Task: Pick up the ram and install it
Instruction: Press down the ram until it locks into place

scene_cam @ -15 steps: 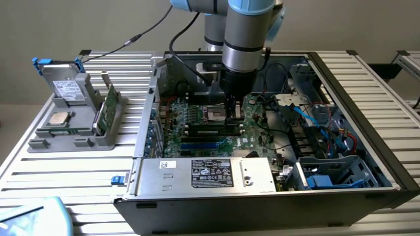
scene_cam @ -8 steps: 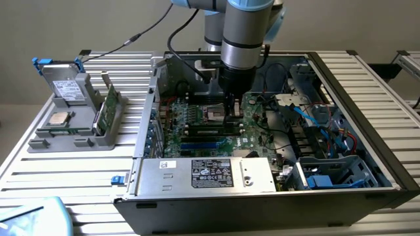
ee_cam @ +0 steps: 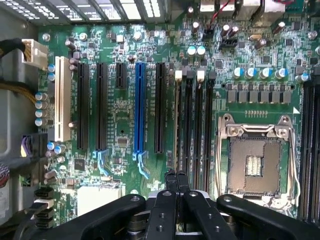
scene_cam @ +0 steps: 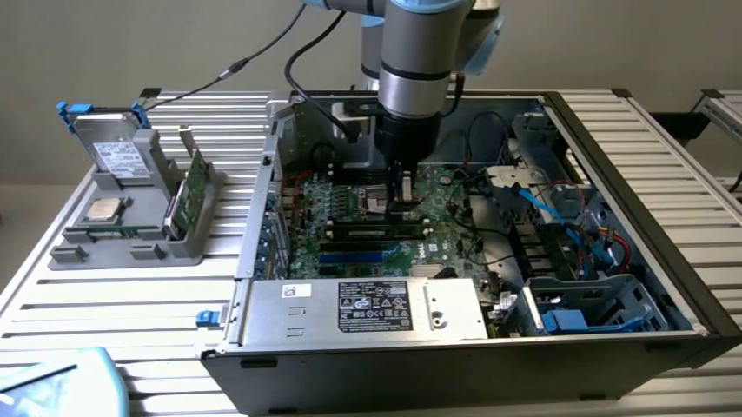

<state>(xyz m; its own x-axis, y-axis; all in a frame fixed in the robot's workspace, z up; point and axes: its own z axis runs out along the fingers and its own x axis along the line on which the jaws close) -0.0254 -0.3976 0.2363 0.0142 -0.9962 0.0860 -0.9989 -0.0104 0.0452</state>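
Pressing down over the memory slots (ee_cam: 192, 125), the gripper (ee_cam: 177, 176) has its fingers together, tips resting on the top edge of the ram (ee_cam: 177, 120), which stands on edge in the slot nearest the black expansion slots. Seating it well, I judge, calls for a straight push along the slot line, even at both ends, until the white latches (ee_cam: 178, 75) close. Farther off, the open processor socket (ee_cam: 254, 165) should stay untouched.
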